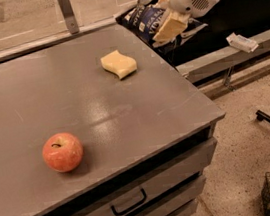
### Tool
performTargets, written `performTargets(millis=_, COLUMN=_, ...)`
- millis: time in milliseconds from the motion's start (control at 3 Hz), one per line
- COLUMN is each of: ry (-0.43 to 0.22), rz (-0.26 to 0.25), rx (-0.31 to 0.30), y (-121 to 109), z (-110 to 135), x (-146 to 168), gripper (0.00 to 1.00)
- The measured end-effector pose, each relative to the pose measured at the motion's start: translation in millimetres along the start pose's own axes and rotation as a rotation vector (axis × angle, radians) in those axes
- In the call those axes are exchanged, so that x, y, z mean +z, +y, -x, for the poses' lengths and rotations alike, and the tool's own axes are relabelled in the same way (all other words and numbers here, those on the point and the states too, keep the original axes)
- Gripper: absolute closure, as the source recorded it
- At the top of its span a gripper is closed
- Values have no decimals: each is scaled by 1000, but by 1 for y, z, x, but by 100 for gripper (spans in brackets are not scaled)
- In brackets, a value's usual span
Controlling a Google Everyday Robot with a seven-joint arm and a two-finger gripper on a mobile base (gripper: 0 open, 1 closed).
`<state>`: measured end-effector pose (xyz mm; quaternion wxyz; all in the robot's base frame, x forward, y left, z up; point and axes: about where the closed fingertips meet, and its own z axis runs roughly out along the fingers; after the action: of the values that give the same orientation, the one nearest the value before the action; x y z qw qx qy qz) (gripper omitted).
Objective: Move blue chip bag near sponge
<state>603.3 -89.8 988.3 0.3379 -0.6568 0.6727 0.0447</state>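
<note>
Hanging at upper right, the end effector (165, 12) is clamped on the blue chip bag (143, 21), near the desk (103, 130) corner; sponge (119, 64) sits nearby, lower-left.

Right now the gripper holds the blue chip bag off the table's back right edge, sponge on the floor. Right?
No: camera view shows the sponge on the table, not the floor. The gripper does hold the blue chip bag off the back right edge.

The gripper (164, 13) clamps the crinkled blue chip bag (143, 22) beyond and right of the flat-lying, wavy yellow sponge (119, 64).
</note>
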Motion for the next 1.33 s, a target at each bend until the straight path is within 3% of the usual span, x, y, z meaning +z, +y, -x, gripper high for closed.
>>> performTargets(millis=667, ry=-100, rz=-67, rx=35, y=-48, z=-3, x=34, gripper=100)
performTargets(millis=1333, ry=-84, rz=-59, rx=87, y=-72, z=-31, x=68, gripper=100)
